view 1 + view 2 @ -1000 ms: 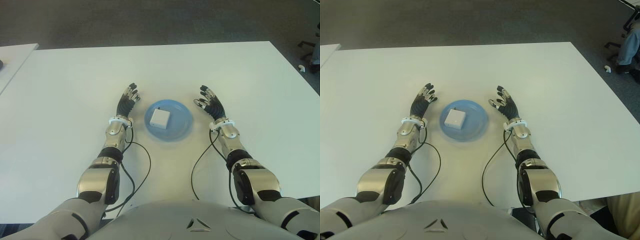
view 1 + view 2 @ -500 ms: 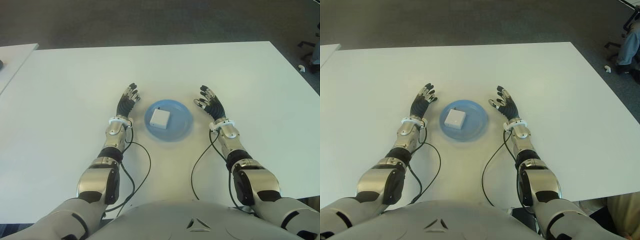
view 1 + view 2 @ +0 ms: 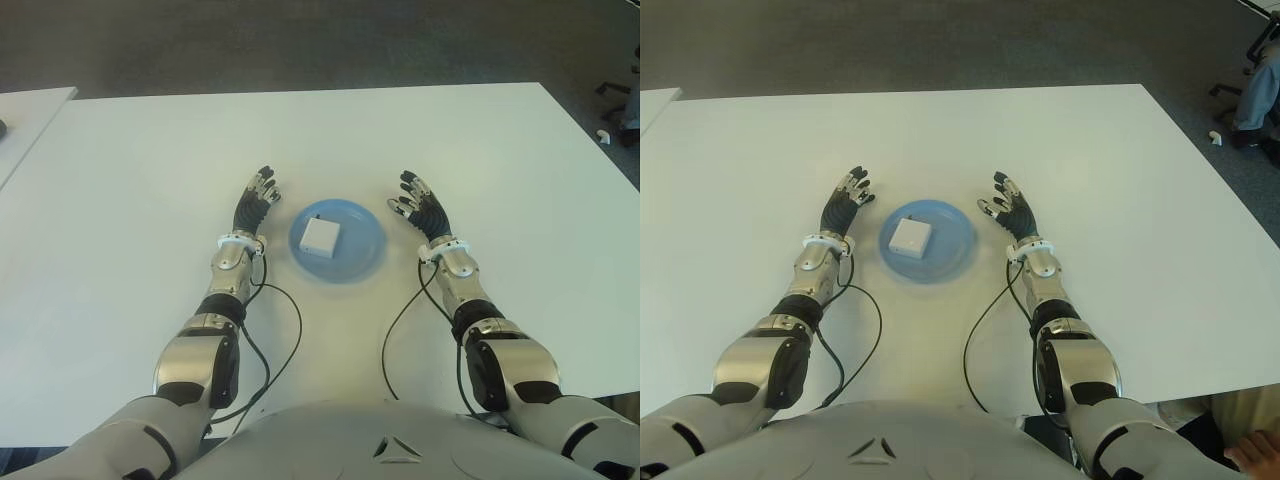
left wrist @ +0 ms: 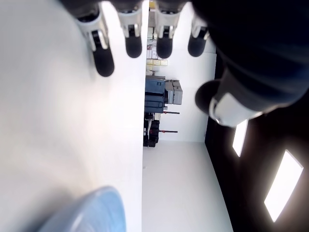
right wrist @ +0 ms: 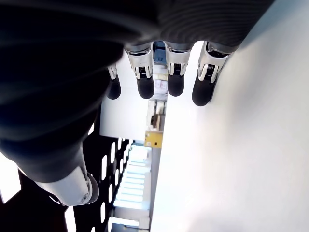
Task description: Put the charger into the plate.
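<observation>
**Inspector:** State the position of the charger.

**Assistant:** The charger (image 3: 321, 235), a white square block, lies flat inside the plate (image 3: 366, 256), a blue round dish. It sits toward the plate's left half, with blue rim showing all round it. The plate stands on the white table (image 3: 130, 170), near the middle of the table and between the two hands.

**Inspector:** Left hand?

**Assistant:** The left hand (image 3: 254, 203) shows just to the left of the plate, apart from it, palm turned inward toward the dish. Its fingers are extended and slightly spread, holding nothing. The left wrist view confirms this: four straight fingertips (image 4: 103, 62) over the table surface, thumb off to one side, and the plate's blue edge (image 4: 91, 215) in the corner of that view.

**Inspector:** Right hand?

**Assistant:** The right hand (image 3: 420, 207) shows just to the right of the plate, also apart from it. Fingers extended, loosely spread, nothing between them. The right wrist view shows the fingertips (image 5: 202, 91) straight and clear of any object.

**Inspector:** Other items?

**Assistant:** A black cable (image 3: 283, 340) trails from each forearm across the near table. A second white table's corner (image 3: 30, 115) shows at far left. Dark carpet (image 3: 300, 40) lies beyond.
</observation>
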Robot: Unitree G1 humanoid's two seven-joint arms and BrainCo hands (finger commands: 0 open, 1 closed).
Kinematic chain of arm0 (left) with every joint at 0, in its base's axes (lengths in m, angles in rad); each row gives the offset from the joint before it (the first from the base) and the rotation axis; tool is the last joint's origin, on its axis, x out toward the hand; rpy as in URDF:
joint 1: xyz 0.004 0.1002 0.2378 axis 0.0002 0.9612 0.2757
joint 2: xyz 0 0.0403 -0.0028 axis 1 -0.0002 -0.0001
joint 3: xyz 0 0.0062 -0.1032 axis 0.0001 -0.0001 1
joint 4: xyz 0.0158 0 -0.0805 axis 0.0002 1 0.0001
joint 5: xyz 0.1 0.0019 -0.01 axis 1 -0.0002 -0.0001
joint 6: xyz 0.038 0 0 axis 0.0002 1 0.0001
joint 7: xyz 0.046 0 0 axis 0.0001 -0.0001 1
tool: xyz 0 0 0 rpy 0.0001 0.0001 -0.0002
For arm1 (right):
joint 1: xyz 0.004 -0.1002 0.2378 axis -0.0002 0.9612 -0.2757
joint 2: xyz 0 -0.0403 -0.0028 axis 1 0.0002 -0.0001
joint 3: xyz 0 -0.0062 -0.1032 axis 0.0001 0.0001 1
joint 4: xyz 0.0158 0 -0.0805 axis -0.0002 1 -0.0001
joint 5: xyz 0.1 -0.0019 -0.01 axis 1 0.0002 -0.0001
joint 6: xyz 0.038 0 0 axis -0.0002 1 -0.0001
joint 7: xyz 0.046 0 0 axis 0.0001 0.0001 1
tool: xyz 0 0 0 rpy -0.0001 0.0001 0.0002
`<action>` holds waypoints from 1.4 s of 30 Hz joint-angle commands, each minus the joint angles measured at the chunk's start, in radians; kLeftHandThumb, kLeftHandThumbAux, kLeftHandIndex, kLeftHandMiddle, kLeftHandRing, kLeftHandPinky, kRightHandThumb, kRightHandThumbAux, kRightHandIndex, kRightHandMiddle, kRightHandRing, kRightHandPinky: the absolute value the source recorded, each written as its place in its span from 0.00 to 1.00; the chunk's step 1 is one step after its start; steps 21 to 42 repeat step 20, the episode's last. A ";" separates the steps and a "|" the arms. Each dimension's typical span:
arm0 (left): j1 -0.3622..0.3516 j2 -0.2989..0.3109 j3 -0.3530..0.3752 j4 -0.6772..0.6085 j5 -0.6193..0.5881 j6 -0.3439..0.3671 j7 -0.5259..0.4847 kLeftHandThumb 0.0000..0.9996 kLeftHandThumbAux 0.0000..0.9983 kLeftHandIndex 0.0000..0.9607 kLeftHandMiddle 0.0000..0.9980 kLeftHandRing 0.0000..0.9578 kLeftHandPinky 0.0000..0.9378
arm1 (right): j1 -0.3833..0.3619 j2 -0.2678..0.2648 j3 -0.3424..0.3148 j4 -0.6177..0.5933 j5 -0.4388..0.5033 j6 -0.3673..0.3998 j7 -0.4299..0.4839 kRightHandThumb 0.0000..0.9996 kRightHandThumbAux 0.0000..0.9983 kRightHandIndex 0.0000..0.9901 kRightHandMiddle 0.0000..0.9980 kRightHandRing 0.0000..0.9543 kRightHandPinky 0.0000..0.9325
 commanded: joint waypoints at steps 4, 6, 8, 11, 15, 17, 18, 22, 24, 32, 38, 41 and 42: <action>0.017 -0.002 -0.002 0.025 0.004 0.036 -0.011 0.00 0.60 0.00 0.00 0.00 0.00 | 0.063 0.018 0.006 0.040 -0.004 0.077 0.018 0.01 0.73 0.00 0.00 0.00 0.01; 0.017 -0.002 -0.002 0.025 0.004 0.035 -0.011 0.00 0.60 0.00 0.00 0.00 0.00 | 0.065 0.018 0.006 0.038 -0.004 0.077 0.017 0.02 0.72 0.00 0.00 0.00 0.01; 0.017 -0.002 -0.002 0.025 0.004 0.035 -0.012 0.00 0.60 0.00 0.00 0.00 0.00 | 0.067 0.017 0.006 0.036 -0.004 0.077 0.016 0.02 0.72 0.00 0.00 0.00 0.01; 0.017 -0.002 -0.003 0.024 0.004 0.035 -0.012 0.00 0.60 0.00 0.00 0.00 0.00 | 0.067 0.016 0.006 0.038 -0.006 0.077 0.014 0.03 0.71 0.00 0.00 0.00 0.02; 0.014 -0.001 -0.003 0.027 0.004 0.036 -0.012 0.00 0.60 0.00 0.00 0.00 0.00 | 0.065 0.016 0.007 0.043 -0.008 0.077 0.011 0.04 0.69 0.00 0.00 0.00 0.01; 0.014 -0.001 -0.003 0.027 0.005 0.037 -0.012 0.00 0.60 0.00 0.00 0.00 0.00 | 0.065 0.015 0.007 0.045 -0.009 0.076 0.011 0.05 0.69 0.00 0.00 0.00 0.01; 0.014 -0.001 -0.004 0.027 0.005 0.037 -0.012 0.00 0.60 0.00 0.00 0.00 0.00 | 0.065 0.015 0.008 0.045 -0.009 0.075 0.011 0.05 0.69 0.00 0.00 0.00 0.01; 0.013 0.000 -0.004 0.027 0.006 0.037 -0.013 0.00 0.60 0.00 0.00 0.00 0.00 | 0.065 0.016 0.008 0.045 -0.010 0.073 0.010 0.06 0.68 0.00 0.00 0.00 0.01; 0.013 0.000 -0.004 0.027 0.006 0.037 -0.013 0.00 0.60 0.00 0.00 0.00 0.00 | 0.065 0.016 0.008 0.045 -0.010 0.073 0.010 0.06 0.68 0.00 0.00 0.00 0.01; 0.013 0.000 -0.004 0.027 0.006 0.037 -0.013 0.00 0.60 0.00 0.00 0.00 0.00 | 0.065 0.016 0.008 0.045 -0.010 0.073 0.010 0.06 0.68 0.00 0.00 0.00 0.01; 0.013 0.000 -0.004 0.027 0.006 0.037 -0.013 0.00 0.60 0.00 0.00 0.00 0.00 | 0.065 0.016 0.008 0.045 -0.010 0.073 0.010 0.06 0.68 0.00 0.00 0.00 0.01; 0.013 0.000 -0.004 0.027 0.006 0.037 -0.013 0.00 0.60 0.00 0.00 0.00 0.00 | 0.065 0.016 0.008 0.045 -0.010 0.073 0.010 0.06 0.68 0.00 0.00 0.00 0.01; 0.013 0.000 -0.004 0.027 0.006 0.037 -0.013 0.00 0.60 0.00 0.00 0.00 0.00 | 0.065 0.016 0.008 0.045 -0.010 0.073 0.010 0.06 0.68 0.00 0.00 0.00 0.01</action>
